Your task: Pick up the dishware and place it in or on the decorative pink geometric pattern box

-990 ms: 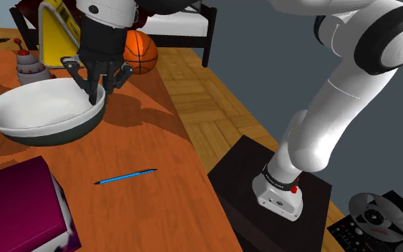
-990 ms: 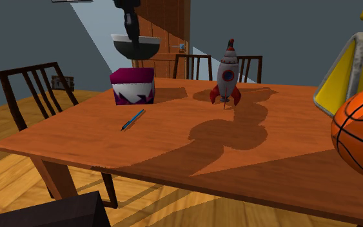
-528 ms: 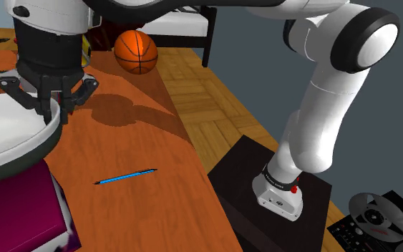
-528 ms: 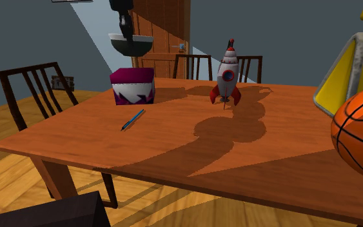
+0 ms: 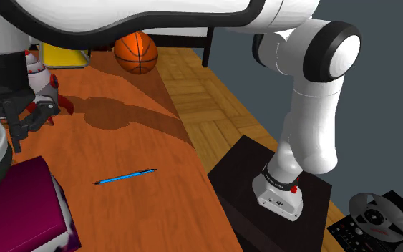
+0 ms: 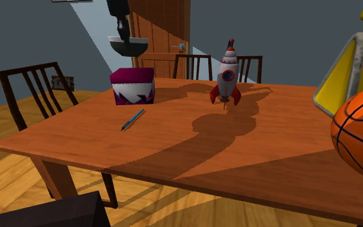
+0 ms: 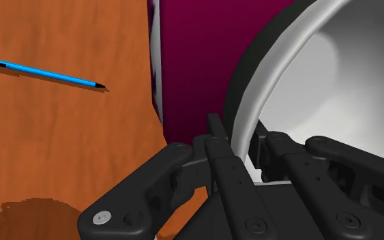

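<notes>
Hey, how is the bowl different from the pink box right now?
The bowl is round, white inside and dark outside; the box is square-edged with a magenta top. The bowl hangs in the air, its rim clasped by the gripper; the box rests on the table. The bowl is open upward; the box's top is closed.

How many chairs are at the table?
3. One chair stands at the table's end on the second exterior view's left; a second chair and a third chair stand at its far side, behind the rocket. Others may be hidden.
</notes>
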### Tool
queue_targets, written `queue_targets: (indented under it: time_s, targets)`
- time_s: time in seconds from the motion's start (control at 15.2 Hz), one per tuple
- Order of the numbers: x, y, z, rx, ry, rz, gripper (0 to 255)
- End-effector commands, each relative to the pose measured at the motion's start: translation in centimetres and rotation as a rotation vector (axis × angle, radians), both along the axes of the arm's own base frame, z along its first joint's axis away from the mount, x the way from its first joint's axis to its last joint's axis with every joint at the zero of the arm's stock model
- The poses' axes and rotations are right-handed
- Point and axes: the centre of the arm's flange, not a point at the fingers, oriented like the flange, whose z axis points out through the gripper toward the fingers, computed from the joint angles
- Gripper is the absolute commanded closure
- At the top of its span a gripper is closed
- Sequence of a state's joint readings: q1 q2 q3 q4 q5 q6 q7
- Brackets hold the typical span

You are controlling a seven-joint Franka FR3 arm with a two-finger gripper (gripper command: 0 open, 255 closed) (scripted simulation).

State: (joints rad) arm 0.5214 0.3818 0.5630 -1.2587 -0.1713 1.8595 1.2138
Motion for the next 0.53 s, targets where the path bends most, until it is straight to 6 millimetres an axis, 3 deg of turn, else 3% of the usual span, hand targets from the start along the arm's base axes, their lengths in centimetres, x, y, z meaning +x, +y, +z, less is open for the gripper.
queue_targets:
  time_s: [0.0, 0.46]
  targets:
    - [0.0, 0.2, -1.1, 0.001, -0.001, -0.001, 255]
    - [0.0, 0.2, -4.8, 0.001, -0.001, -0.001, 255]
